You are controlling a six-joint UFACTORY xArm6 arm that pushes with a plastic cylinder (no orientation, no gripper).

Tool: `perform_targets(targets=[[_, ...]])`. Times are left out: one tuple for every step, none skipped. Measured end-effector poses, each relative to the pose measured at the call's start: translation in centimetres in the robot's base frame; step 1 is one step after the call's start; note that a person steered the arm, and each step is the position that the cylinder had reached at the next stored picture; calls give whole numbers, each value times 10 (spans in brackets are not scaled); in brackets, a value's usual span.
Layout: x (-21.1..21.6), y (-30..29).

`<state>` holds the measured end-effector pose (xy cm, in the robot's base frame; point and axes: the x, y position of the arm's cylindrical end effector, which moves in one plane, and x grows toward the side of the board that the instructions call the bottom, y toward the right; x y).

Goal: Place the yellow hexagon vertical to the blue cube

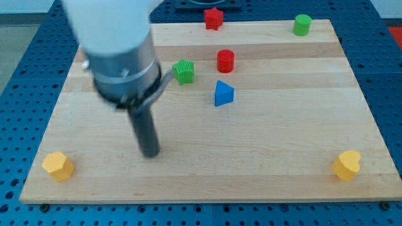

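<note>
A yellow hexagon block point(58, 166) lies at the board's bottom left corner. A blue block point(223, 93), wedge-like in shape, sits near the board's middle, above centre. My tip point(151, 152) rests on the board to the right of the yellow hexagon and to the lower left of the blue block, touching neither. The arm's white and grey body point(116, 50) covers the board's top left part.
A green star block point(184, 71) and a red cylinder point(225, 61) sit just above the blue block. A red star point(213, 18) and a green cylinder point(302, 24) lie at the top edge. A yellow heart block point(347, 165) lies at the bottom right corner.
</note>
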<state>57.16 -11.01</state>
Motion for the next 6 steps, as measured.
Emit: perform_targets(targets=[[47,-47],[47,-90],[46,-133],[44,-150],[35,-141],[29,-134]])
